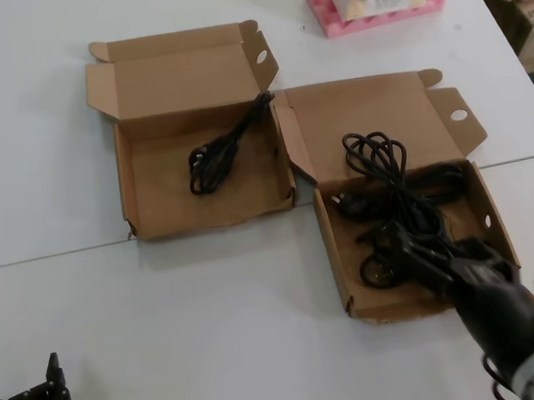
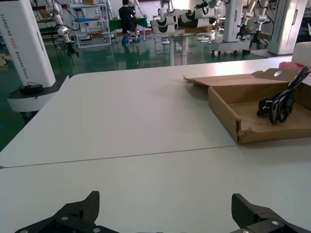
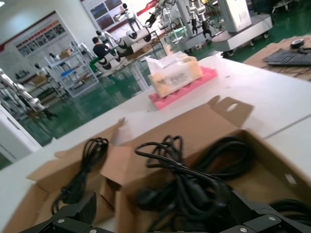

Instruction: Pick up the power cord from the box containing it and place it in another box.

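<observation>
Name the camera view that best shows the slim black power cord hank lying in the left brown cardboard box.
The head view: the slim black power cord hank shows whole from above. The left wrist view sees it side-on, behind the box wall. The right wrist view catches it partly, behind cardboard.

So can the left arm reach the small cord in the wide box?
Probably yes: the left gripper sits with open jaws, the wide box is open, and nothing covers the power cord.

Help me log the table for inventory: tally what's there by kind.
Cardboard boxes: 2 (left box, right box)
Black cable bundles: at least 4 (slim hank, several coiled cords in the right box)
Pink foam block with carton: 1
Total: at least 7
</observation>
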`<move>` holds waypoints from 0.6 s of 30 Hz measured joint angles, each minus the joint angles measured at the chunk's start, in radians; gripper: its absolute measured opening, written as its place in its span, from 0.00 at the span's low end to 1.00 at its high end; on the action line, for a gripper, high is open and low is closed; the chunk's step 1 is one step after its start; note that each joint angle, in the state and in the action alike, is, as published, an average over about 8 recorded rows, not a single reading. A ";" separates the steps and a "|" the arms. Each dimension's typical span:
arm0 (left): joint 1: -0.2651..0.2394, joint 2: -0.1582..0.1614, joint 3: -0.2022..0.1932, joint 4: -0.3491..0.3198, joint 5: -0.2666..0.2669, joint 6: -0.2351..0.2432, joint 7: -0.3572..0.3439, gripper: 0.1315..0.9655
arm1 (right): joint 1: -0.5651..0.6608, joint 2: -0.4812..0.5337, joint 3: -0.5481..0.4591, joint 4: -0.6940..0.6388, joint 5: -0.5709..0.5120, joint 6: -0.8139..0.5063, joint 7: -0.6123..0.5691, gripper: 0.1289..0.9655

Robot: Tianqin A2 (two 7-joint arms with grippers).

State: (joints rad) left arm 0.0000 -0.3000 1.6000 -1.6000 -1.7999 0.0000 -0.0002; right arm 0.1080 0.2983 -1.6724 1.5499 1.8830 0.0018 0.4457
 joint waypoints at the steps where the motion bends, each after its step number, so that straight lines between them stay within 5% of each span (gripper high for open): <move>1: 0.000 0.000 0.000 0.000 0.000 0.000 0.000 1.00 | -0.014 0.000 0.009 0.006 -0.010 0.000 0.000 1.00; 18: 0.000 0.000 0.000 0.000 0.000 0.000 0.000 1.00 | -0.074 0.001 0.050 0.034 -0.057 -0.001 0.000 1.00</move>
State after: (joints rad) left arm 0.0000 -0.3000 1.6000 -1.6000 -1.8000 0.0000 -0.0001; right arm 0.0344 0.2995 -1.6229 1.5842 1.8262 0.0006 0.4457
